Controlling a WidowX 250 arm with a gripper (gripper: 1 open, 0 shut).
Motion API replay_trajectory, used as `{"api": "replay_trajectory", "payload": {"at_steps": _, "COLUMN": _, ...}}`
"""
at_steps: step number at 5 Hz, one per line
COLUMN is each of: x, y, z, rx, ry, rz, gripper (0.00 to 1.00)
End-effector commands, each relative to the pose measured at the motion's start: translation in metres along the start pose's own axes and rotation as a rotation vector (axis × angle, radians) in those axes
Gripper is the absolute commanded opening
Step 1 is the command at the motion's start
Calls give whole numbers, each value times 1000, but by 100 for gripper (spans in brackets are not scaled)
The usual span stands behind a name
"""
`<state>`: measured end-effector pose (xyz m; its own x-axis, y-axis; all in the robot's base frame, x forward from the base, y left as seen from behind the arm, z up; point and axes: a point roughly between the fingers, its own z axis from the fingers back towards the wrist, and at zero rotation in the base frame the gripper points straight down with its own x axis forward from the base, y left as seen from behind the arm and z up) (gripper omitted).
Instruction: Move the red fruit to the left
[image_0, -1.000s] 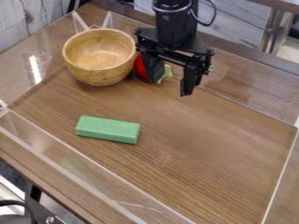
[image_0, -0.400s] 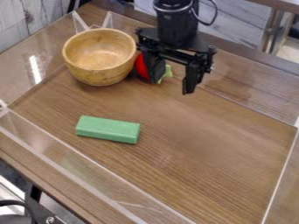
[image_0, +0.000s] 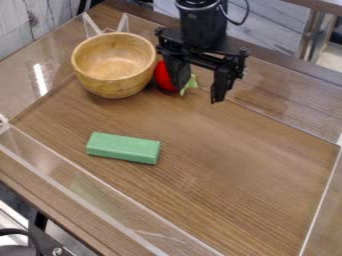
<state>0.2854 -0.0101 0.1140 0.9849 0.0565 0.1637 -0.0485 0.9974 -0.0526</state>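
Observation:
The red fruit (image_0: 166, 74) is small and bright red, with a bit of green showing at its lower right. It sits on the wooden table just right of the wooden bowl (image_0: 110, 84). My black gripper (image_0: 197, 91) hangs over it at the back of the table. Its two fingers are spread apart, and the finger nearer the bowl stands in front of the fruit and hides part of it. I cannot tell whether the finger touches the fruit. The other finger is clear of it.
A flat green rectangular block (image_0: 124, 148) lies on the table at front left. Clear plastic walls (image_0: 40, 160) ring the table. Metal table legs (image_0: 310, 40) stand behind at the right.
The gripper has shifted very slightly up and back. The fruit, bowl and green block have not moved.

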Motion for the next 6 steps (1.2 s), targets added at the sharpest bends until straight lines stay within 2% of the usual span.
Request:
{"api": "replay_trajectory", "payload": {"at_steps": 1, "x": 6, "y": -3, "z": 0, "rx": 5, "ry": -29, "rz": 4, "gripper": 100}}
{"api": "replay_trajectory", "payload": {"at_steps": 4, "x": 19, "y": 0, "z": -18, "rx": 12, "ry": -46, "rz": 58, "gripper": 100}}
{"api": "replay_trajectory", "payload": {"at_steps": 6, "x": 31, "y": 3, "z": -26, "rx": 3, "ry": -63, "rz": 97, "gripper": 100}}
